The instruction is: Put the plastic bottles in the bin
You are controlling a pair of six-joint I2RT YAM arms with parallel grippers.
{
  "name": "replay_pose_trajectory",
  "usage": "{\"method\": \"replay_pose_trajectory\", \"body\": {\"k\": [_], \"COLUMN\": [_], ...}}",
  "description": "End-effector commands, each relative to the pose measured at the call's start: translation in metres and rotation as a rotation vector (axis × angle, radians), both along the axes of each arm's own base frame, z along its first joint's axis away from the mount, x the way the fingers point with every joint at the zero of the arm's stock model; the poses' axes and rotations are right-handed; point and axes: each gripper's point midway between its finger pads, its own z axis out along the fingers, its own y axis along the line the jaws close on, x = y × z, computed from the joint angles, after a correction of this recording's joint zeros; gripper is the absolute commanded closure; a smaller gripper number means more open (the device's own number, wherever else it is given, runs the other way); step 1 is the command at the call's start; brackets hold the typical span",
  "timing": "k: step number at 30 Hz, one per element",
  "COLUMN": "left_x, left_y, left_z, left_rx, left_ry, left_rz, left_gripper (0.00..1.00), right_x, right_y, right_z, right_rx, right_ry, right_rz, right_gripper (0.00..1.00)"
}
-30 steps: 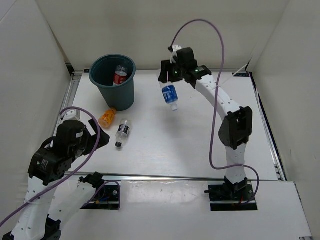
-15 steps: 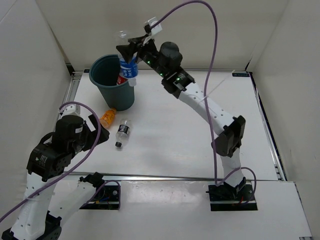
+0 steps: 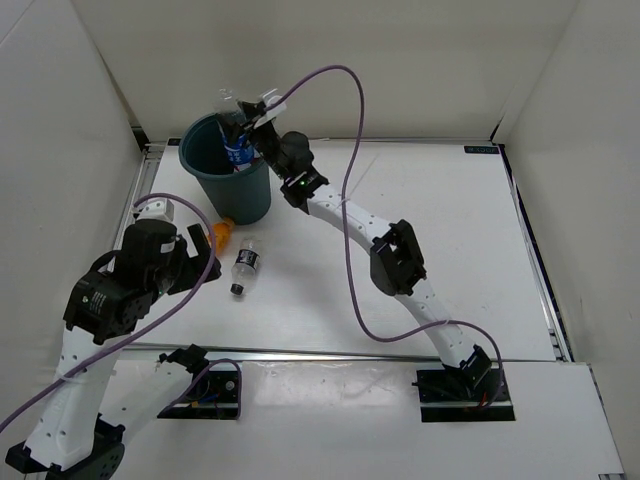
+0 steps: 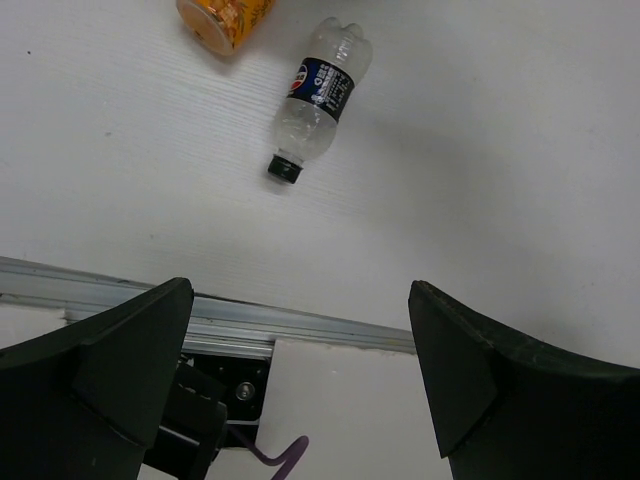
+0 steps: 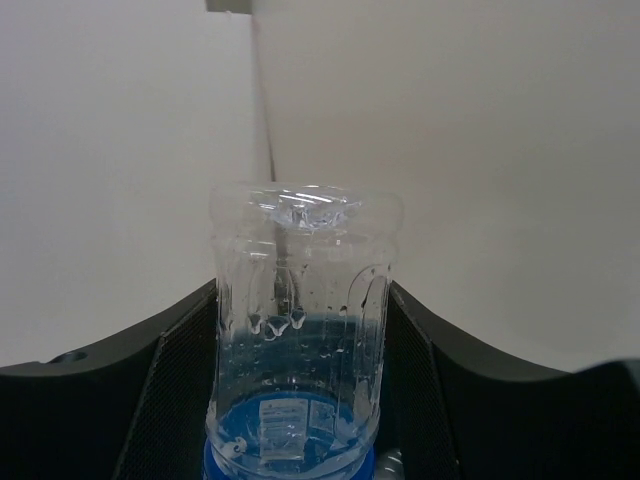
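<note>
**Top view.** The bin (image 3: 212, 172) stands upright on the counter (image 3: 420, 200). The right arm (image 3: 330, 210) reaches across to it. The right jaws hold the blue bottle (image 3: 236, 142) over the bin's mouth, tilted, with its base uppermost; its cap end is hidden. The orange bottle (image 3: 221, 234) lies on the counter just beside the bin's foot on the near side, partly covered by the left arm (image 3: 140, 275). The dark bottle (image 3: 245, 265) lies on its side further out from the bin on the same side, apart from the orange one. The left jaws sit on the near side of the bin, close to both loose bottles and touching neither.

**Left wrist view.** The left jaws are spread wide, with nothing between them and the counter's metal edge rail beneath. The dark bottle (image 4: 318, 98) lies flat with its black cap toward the camera. The orange bottle (image 4: 224, 14) is just beside it and not touching — only its end shows.

**Right wrist view.** The right jaws are closed against both sides of the blue bottle (image 5: 300, 330). Its clear ribbed base points up, and the blue label sits low between the fingers (image 5: 175, 380). Droplets show inside the bottle. Behind it — white wall with a thin dark line running down it.
</note>
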Motion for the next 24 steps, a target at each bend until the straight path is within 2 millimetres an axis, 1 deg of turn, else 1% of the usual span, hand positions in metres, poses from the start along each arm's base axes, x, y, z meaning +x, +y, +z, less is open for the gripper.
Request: {"method": "replay_pose_trajectory", "body": {"k": [1, 2, 3, 4, 6, 7, 8, 9, 10, 11, 12, 13, 14, 15, 17, 18, 19, 20, 21, 23, 24], "left_x": [0.007, 0.007, 0.007, 0.008, 0.008, 0.008, 0.006, 0.006, 0.006, 0.005, 0.005, 0.004, 0.004, 0.002, 0.001, 0.0, -0.001, -0.002, -0.002, -0.001, -0.001], "left_y": [0.003, 0.003, 0.005, 0.005, 0.005, 0.005, 0.007, 0.007, 0.007, 0.008, 0.01, 0.012, 0.012, 0.012, 0.017, 0.019, 0.023, 0.026, 0.028, 0.031, 0.031], "left_z": [0.015, 0.015, 0.012, 0.015, 0.012, 0.012, 0.01, 0.01, 0.007, 0.004, 0.0, 0.002, -0.002, 0.0, 0.002, 0.004, 0.006, 0.009, 0.013, 0.014, 0.014], "left_rx": [0.03, 0.03, 0.041, 0.04, 0.043, 0.043, 0.049, 0.049, 0.053, 0.054, 0.064, 0.067, 0.072, 0.06, 0.069, 0.068, 0.076, 0.082, 0.077, 0.09, 0.09], "left_ry": [-0.061, -0.061, -0.054, -0.073, -0.064, -0.064, -0.067, -0.067, -0.058, -0.056, -0.048, -0.059, -0.048, -0.057, -0.074, -0.076, -0.09, -0.096, -0.109, -0.114, -0.114], "left_rz": [-0.019, -0.019, -0.011, -0.016, -0.017, -0.017, -0.01, -0.01, -0.01, -0.01, -0.004, 0.004, 0.004, 0.011, 0.029, 0.043, 0.059, 0.067, 0.082, 0.097, 0.097], "left_gripper": [0.0, 0.0, 0.0, 0.0, 0.0, 0.0, 0.0, 0.0, 0.0, 0.0, 0.0, 0.0, 0.0, 0.0, 0.0, 0.0, 0.0, 0.0, 0.0, 0.0, 0.0], "right_x": [0.002, 0.004, 0.004, 0.005, 0.005, 0.005, 0.011, 0.009, 0.01, 0.011, 0.013, 0.012, 0.01, 0.006, 0.002, -0.003, -0.009, -0.023, -0.03, -0.045, -0.072], "right_y": [-0.059, -0.057, -0.057, -0.056, -0.056, -0.056, -0.059, -0.057, -0.056, -0.055, -0.052, -0.053, -0.054, -0.057, -0.06, -0.065, -0.066, -0.072, -0.077, -0.091, -0.113], "right_z": [0.089, 0.083, 0.083, 0.081, 0.084, 0.084, 0.082, 0.081, 0.079, 0.076, 0.07, 0.076, 0.079, 0.086, 0.092, 0.104, 0.112, 0.132, 0.144, 0.163, 0.2], "right_rx": [0.23, 0.226, 0.226, 0.226, 0.23, 0.23, 0.22, 0.206, 0.203, 0.196, 0.181, 0.176, 0.176, 0.181, 0.185, 0.191, 0.193, 0.18, 0.168, 0.139, 0.157], "right_ry": [-0.142, -0.127, -0.126, -0.126, -0.131, -0.131, -0.122, -0.121, -0.108, -0.101, -0.074, -0.069, -0.057, -0.048, -0.033, -0.028, -0.03, -0.061, -0.074, -0.088, -0.109], "right_rz": [-0.046, -0.04, -0.04, -0.04, -0.039, -0.039, -0.049, -0.037, -0.032, -0.032, -0.027, -0.028, -0.022, -0.016, -0.007, -0.002, -0.008, -0.036, -0.064, -0.138, -0.165], "right_gripper": [0.78, 0.78, 0.78, 0.78, 0.77, 0.67, 0.57, 0.43, 0.11, 0.0, 0.0, 0.0, 0.0, 0.0, 0.0, 0.0, 0.0, 0.0, 0.0, 0.0, 0.0]}}
